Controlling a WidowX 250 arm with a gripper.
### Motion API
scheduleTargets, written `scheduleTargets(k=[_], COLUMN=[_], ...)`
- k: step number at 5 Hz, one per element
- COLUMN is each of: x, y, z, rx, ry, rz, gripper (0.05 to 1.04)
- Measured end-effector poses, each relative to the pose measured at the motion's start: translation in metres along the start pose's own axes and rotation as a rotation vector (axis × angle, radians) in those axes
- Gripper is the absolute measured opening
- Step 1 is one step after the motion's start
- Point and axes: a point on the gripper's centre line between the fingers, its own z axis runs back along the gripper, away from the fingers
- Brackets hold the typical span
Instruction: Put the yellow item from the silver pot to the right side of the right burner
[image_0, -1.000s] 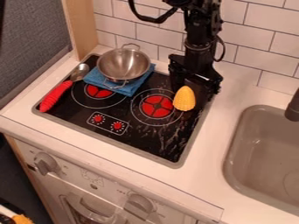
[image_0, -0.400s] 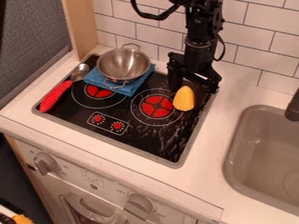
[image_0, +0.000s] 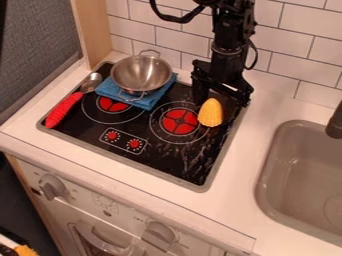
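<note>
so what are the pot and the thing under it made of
The pot looks like bare, satiny metal, likely stainless steel, going by its silver color and soft highlights. The towel under it seems to be soft, matte fabric, perhaps terry, judging by its fuzzy blue surface.

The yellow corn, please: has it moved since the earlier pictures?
No, the yellow corn is in the same place, at the right side of the right burner.

From the right burner (image_0: 180, 123), you have the corn (image_0: 210, 113) at two o'clock, pot (image_0: 141, 75) on cloth (image_0: 142, 103) at eleven, spoon (image_0: 65, 109) at nine, sink (image_0: 294, 175) at four.
</note>
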Motion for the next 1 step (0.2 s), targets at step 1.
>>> scheduleTargets(k=[1], x=[0.0000], y=[0.0000], z=[0.0000], rx=[0.000], ry=[0.000], rz=[0.000], gripper=[1.001])
